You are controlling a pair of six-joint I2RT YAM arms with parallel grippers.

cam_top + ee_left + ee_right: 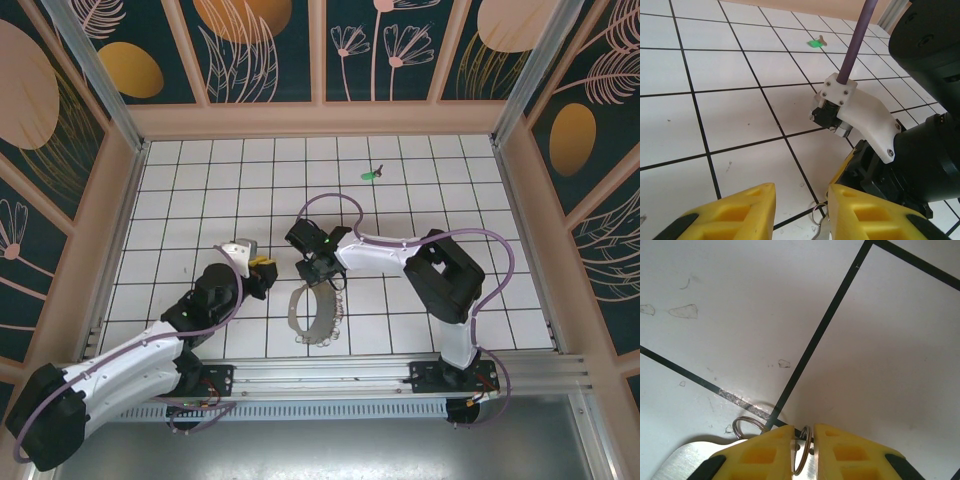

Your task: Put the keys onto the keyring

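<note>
A small green key (371, 175) lies far back on the tiled floor and shows as a green speck (815, 43) in the left wrist view. The keyring (300, 318), a thin grey loop with bumps, lies in front of the arms. My right gripper (322, 280) reaches down at its upper end. In the right wrist view the yellow jaws (803, 430) are closed to a narrow slot around a small split ring (804, 452) standing on edge over a metal tab. My left gripper (801, 192) is open, just left of the right one, with a small ring (820, 212) by its right finger.
The right arm's white and black wrist (860, 110) with its purple cable sits close in front of the left gripper. A second small ring (747, 424) lies left of the right fingers. Patterned walls (320, 110) enclose the white tiled floor.
</note>
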